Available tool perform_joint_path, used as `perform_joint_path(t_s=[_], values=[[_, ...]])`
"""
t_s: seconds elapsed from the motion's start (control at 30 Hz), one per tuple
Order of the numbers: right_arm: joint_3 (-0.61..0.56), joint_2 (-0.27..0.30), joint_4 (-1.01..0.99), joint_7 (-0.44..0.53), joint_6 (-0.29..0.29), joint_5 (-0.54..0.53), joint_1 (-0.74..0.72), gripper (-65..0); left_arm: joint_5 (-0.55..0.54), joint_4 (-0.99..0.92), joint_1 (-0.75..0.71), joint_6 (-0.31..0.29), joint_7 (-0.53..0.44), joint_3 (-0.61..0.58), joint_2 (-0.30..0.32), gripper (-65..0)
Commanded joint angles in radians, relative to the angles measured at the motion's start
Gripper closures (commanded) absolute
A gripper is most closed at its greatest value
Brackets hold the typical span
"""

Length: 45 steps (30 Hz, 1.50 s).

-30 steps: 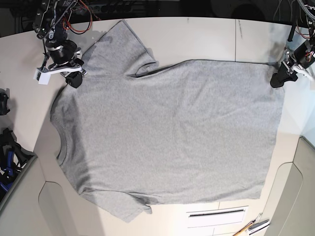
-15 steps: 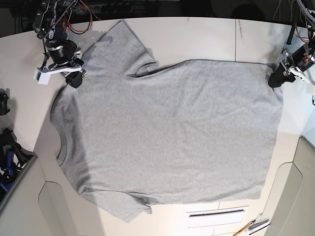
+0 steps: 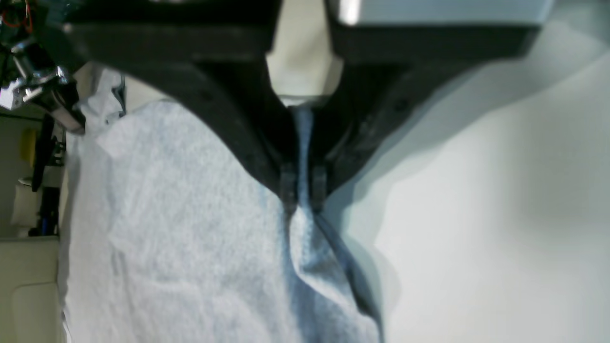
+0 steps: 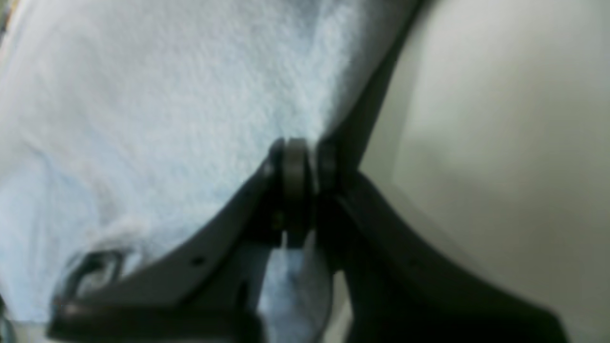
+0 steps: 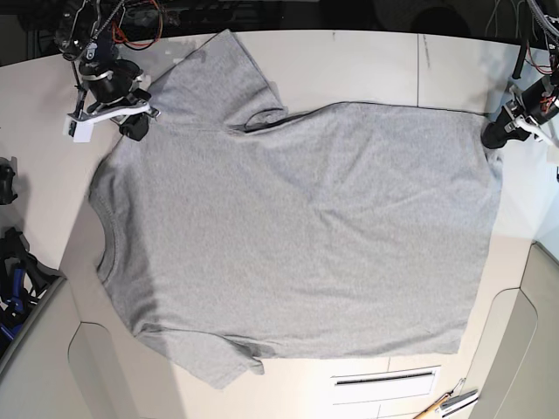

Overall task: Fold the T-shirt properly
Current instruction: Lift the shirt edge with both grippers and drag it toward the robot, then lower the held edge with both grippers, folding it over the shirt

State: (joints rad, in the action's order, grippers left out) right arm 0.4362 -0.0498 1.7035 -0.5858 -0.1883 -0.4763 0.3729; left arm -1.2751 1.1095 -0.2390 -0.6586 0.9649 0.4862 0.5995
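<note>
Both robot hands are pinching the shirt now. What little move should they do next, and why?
Probably lift both together. The left end effector is shut on the hem corner of the T-shirt, and the right end effector is shut on its shoulder edge. The shirt lies flat on the table, so raising that far edge would likely start the fold.

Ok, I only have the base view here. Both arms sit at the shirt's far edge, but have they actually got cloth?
Observer: Left wrist view shows the left gripper shut on a pinched ridge of the T-shirt.
Operator: And the right one?
Observer: The right gripper is shut too, with grey fabric showing between its fingers.
Operator: Any print visible up close?
Observer: None; both wrist views show plain grey cloth only.
</note>
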Motion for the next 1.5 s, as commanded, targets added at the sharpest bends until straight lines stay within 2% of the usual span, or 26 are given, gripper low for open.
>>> perform_joint_path(t_s=[0.0,0.13,0.33,0.47,0.57,0.83,1.0,1.13,1.47], values=[[0.010,0.016,0.040,0.004,-0.003,0.003,0.021,0.0,-0.022,0.010,0.003,-0.005,-0.006,0.023,0.032,0.0],[0.019,0.050,0.130,-0.017,-0.003,0.009,0.084,0.0,-0.031,0.011,-0.015,-0.008,0.008,0.050,0.049,0.0],[0.021,0.052,0.211,-0.045,-0.003,-0.002,0.161,0.0,-0.109,0.010,-0.089,-0.040,0.050,0.085,0.054,0.0],[0.021,0.053,0.269,-0.114,-0.003,-0.002,0.196,0.0,-0.166,0.010,-0.150,-0.040,0.076,0.156,0.054,0.0],[0.021,0.052,0.310,-0.124,-0.003,-0.002,0.230,0.0,-0.208,0.011,-0.200,-0.040,0.095,0.221,0.051,0.0],[0.021,0.053,0.439,-0.138,-0.003,-0.002,0.320,0.0,-0.208,0.011,-0.296,-0.040,0.140,0.283,0.049,0.0],[0.019,0.053,0.455,-0.129,-0.003,-0.027,0.299,0.0,-0.208,0.011,-0.277,-0.040,0.135,0.282,0.049,0.0],[0.016,0.053,0.454,-0.129,-0.053,-0.043,0.255,0.0,-0.208,0.011,-0.237,-0.040,0.134,0.280,0.048,0.0],[0.013,0.053,0.446,-0.125,-0.054,-0.006,0.163,0.0,-0.208,0.010,-0.140,-0.040,0.125,0.216,0.049,0.0]])
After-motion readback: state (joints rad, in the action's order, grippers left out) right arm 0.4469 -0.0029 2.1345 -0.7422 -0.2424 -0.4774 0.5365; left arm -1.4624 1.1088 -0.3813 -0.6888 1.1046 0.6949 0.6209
